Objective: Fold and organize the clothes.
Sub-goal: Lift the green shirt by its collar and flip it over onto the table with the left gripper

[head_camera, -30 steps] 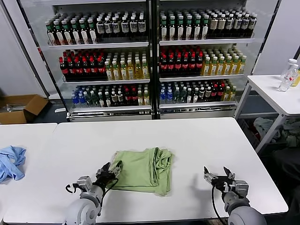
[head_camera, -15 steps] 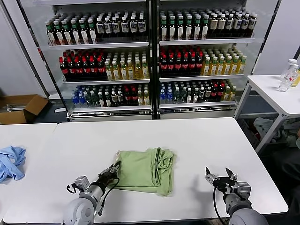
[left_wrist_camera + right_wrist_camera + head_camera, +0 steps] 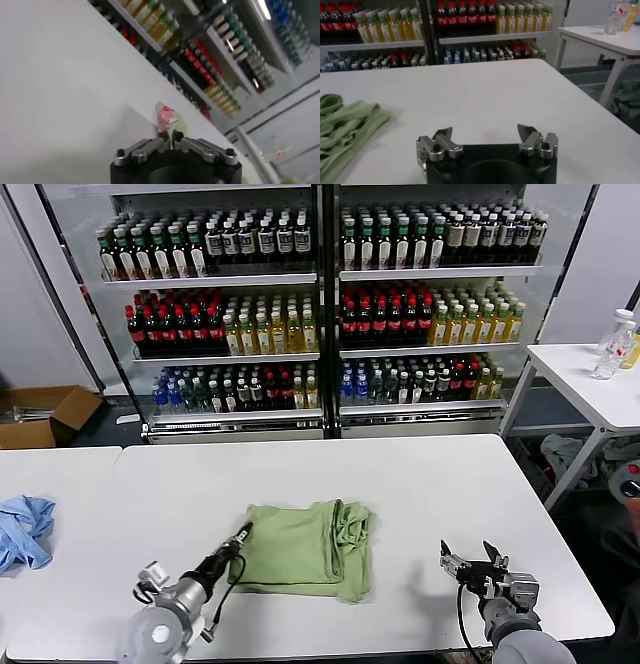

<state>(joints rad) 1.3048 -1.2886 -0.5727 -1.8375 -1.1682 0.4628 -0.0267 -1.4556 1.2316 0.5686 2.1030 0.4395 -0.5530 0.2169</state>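
Head view: the folded shirt (image 3: 305,548) lies on the white table (image 3: 420,484), nearer the front edge than the back and roughly midway between the side edges. The left gripper (image 3: 240,536) is pinched shut on the shirt's left edge. The right gripper (image 3: 468,558) hovers near the front right corner, jaws spread wide and empty, well apart from the shirt. A blue cloth (image 3: 22,529) sits on the neighbouring table to the left.

Left wrist view: the fingers (image 3: 150,146) are together on a bit of green cloth with a red-and-white print.

Right wrist view: the fingers (image 3: 442,135) stand apart over bare table; the shirt's rumpled edge (image 3: 345,125) lies off to one side.
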